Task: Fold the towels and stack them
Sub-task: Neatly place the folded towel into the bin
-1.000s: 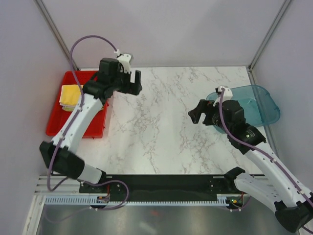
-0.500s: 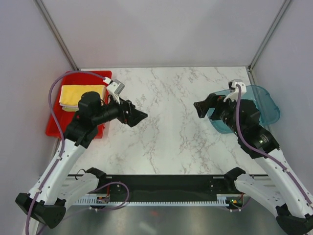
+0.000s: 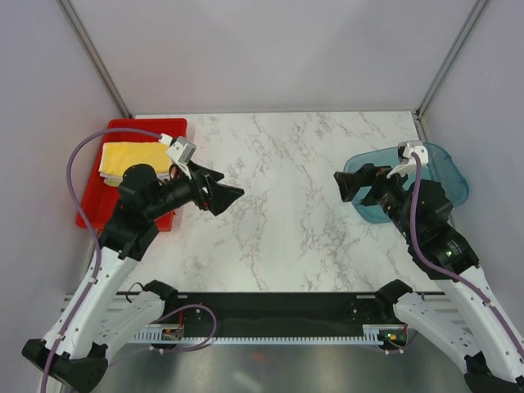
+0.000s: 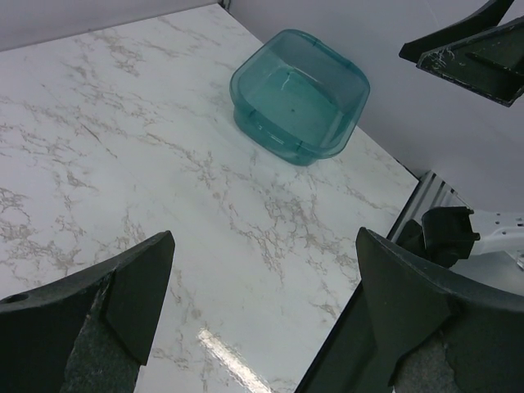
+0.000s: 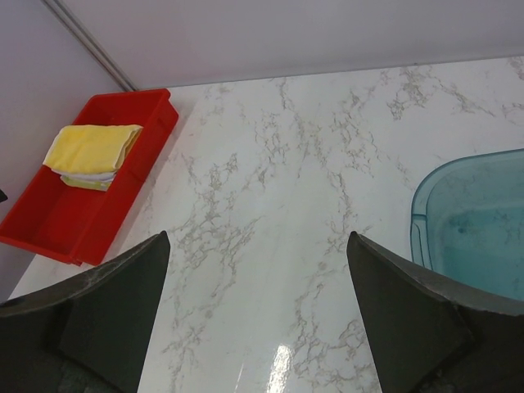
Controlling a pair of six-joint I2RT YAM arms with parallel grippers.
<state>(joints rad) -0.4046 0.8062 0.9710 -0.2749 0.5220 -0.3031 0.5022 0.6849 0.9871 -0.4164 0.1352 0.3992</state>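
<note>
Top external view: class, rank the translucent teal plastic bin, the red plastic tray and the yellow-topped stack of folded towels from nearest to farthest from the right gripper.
1. The translucent teal plastic bin, at the right, beside the right gripper.
2. The red plastic tray, across the table at its left edge.
3. The yellow-topped stack of folded towels, inside that tray behind its nearer wall.
</note>
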